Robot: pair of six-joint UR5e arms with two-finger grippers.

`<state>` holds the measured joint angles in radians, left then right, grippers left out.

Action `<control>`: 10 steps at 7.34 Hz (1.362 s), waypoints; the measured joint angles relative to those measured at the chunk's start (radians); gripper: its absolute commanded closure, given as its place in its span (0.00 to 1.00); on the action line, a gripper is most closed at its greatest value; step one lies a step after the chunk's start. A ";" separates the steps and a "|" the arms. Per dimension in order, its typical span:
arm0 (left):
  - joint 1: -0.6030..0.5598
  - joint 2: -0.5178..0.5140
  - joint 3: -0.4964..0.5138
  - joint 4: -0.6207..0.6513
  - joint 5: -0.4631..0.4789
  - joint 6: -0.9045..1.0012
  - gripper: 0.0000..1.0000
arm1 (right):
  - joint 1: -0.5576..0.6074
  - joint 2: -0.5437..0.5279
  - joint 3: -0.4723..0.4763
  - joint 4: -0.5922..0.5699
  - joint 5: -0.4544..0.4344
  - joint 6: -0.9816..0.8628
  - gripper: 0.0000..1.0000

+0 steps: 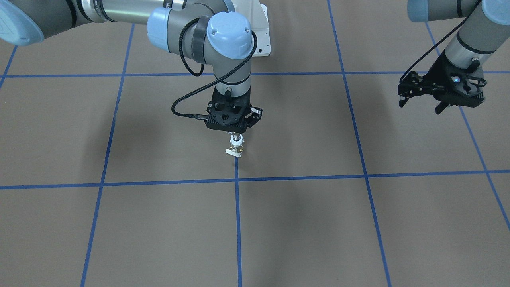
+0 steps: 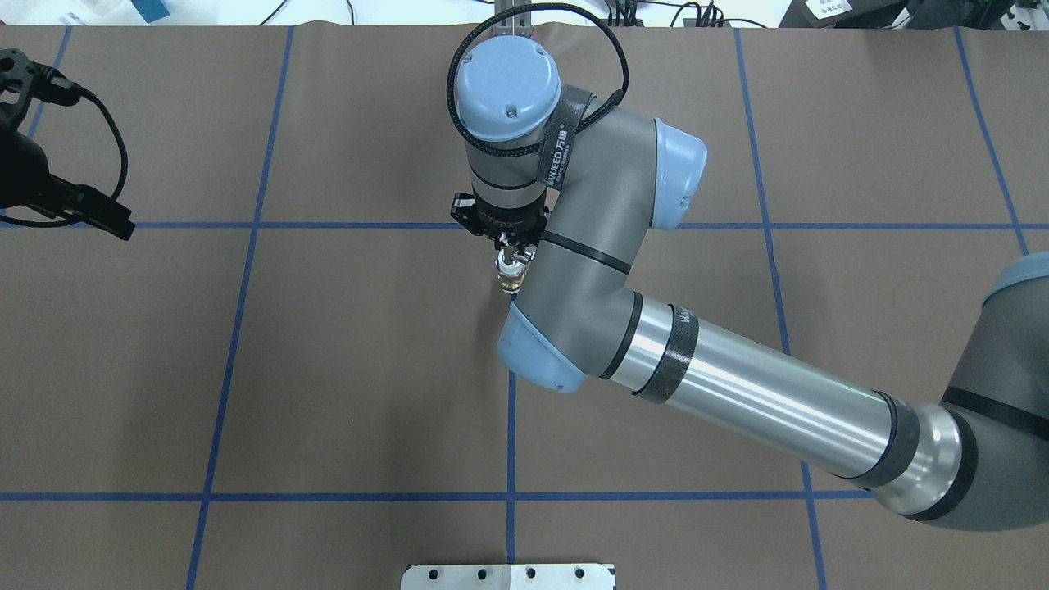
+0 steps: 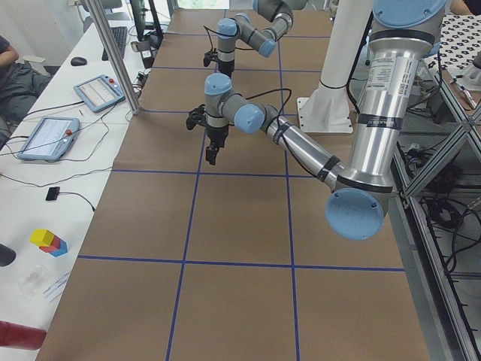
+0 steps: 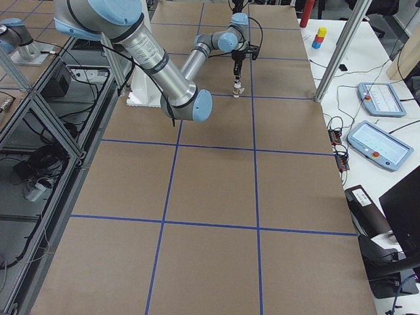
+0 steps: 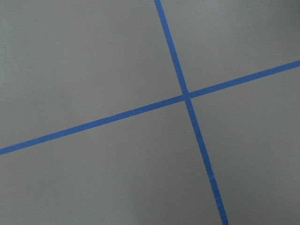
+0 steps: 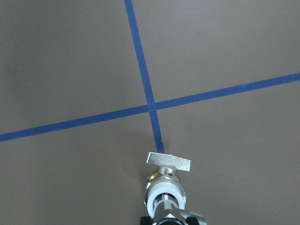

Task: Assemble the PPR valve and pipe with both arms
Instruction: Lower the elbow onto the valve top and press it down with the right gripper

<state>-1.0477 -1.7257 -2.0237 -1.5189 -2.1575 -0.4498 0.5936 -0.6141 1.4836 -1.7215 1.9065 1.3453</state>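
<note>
The right gripper (image 1: 236, 134) points straight down near the middle of the table (image 1: 159, 223), its jaws drawn in narrow around the top of the joined part. What they clamp looks like the pipe (image 6: 165, 206), a short silver piece seated in the white collar (image 6: 164, 192) of the valve (image 1: 236, 146). The valve hangs below it, upright, with the brass middle under the collar and the flat tab (image 6: 169, 162) lowest and lying level. The part sits directly over a blue tape line (image 6: 140, 70), just on the robot's side of a tape crossing (image 6: 151, 108). I cannot tell whether the tab touches the table or hangs above it. In the overhead view the right arm's elbow covers part of the valve, so only the collar and a bit of brass show beside the grey housing. The left gripper (image 1: 420, 104) is well apart, raised above the table on the robot's left, with its fingers spread wide and nothing between them. Its wrist view shows only brown table and two crossing tape lines.
</note>
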 measured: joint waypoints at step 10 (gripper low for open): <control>0.000 0.000 -0.004 0.003 -0.009 -0.003 0.01 | -0.003 0.010 -0.027 -0.003 -0.003 0.002 1.00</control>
<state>-1.0480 -1.7257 -2.0279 -1.5156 -2.1660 -0.4525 0.5906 -0.6037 1.4564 -1.7243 1.9037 1.3478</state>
